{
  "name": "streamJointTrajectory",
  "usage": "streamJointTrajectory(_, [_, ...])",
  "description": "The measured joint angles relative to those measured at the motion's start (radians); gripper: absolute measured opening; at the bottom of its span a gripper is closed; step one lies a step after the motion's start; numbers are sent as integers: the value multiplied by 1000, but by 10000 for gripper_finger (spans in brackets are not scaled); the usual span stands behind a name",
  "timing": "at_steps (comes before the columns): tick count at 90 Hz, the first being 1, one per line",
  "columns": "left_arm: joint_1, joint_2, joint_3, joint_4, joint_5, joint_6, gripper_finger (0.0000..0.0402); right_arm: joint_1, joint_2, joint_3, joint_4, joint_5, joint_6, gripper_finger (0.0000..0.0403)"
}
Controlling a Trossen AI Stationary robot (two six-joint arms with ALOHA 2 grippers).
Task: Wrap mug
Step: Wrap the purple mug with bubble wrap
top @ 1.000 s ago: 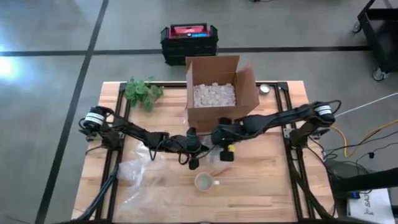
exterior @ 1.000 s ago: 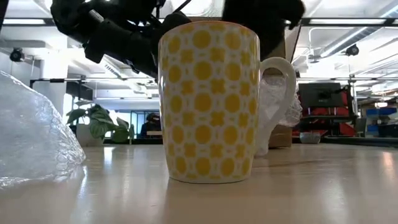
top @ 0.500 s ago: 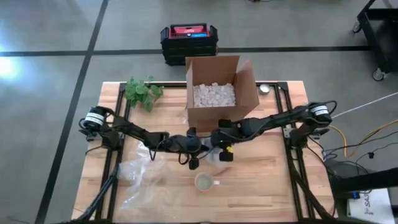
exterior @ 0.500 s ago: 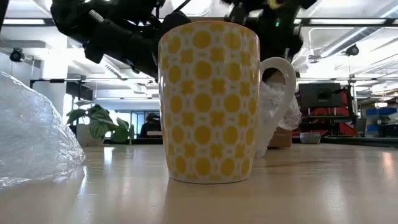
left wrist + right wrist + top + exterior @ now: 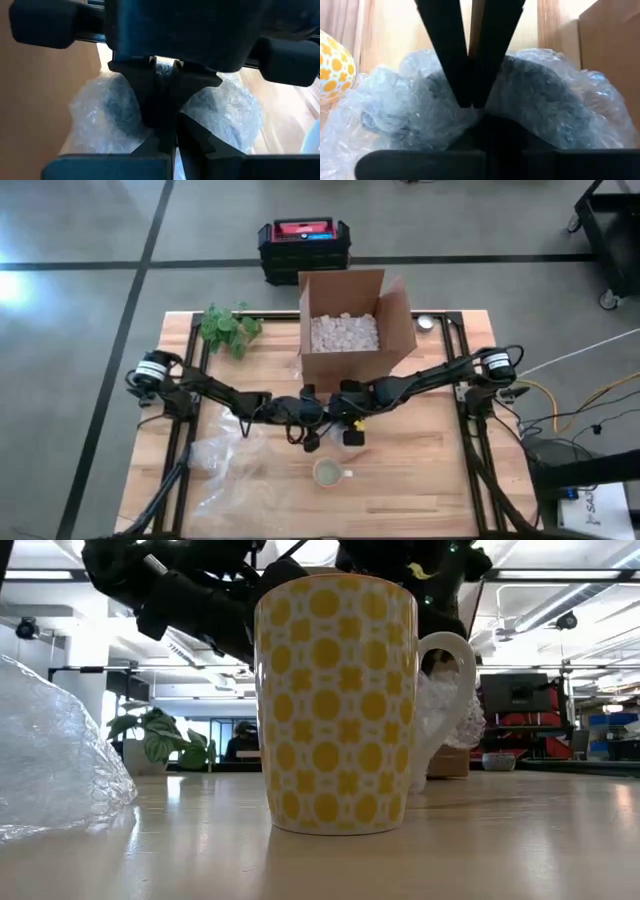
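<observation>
- Mug (image 5: 328,472) stands upright on the table (image 5: 430,480), near both grippers, touching neither.
- Left gripper (image 5: 311,442) and right gripper (image 5: 352,434) each pinch the bubble wrap (image 5: 520,105) behind it.

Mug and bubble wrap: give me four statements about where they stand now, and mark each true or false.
1. The mug stands upright on the table. True.
2. The mug is already wrapped. False: its yellow pattern is bare.
3. Both the left pincer and the right pincer are shut on the bubble wrap behind the mug. True.
4. The cardboard box is empty. False: it holds white packing fill.
</observation>
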Motion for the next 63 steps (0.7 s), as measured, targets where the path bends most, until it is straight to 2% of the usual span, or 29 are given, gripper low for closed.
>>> streamJointTrajectory(7, [0, -41, -1, -10, -12, 8, 0, 2, -12, -3, -6, -7, -6, 2])
streamJointTrajectory(14, [0, -77, -1, -4, -75, 18, 0, 3, -17, -5, -7, -10, -9, 2])
streamJointTrajectory(21, [10, -73, 0, 15, -126, 20, 0, 2, -18, -5, -6, -11, -9, 2])
streamJointTrajectory(27, [29, -54, 0, 31, -129, 17, 0, 3, -18, -5, -2, -9, -14, 2])
streamJointTrajectory(51, [38, 85, 5, 195, -33, -16, 0, 3, -18, -5, 7, -7, -13, 2])
streamJointTrajectory(63, [39, 138, 45, 193, 11, -15, 0, 3, -27, -6, -11, -9, -2, 2])
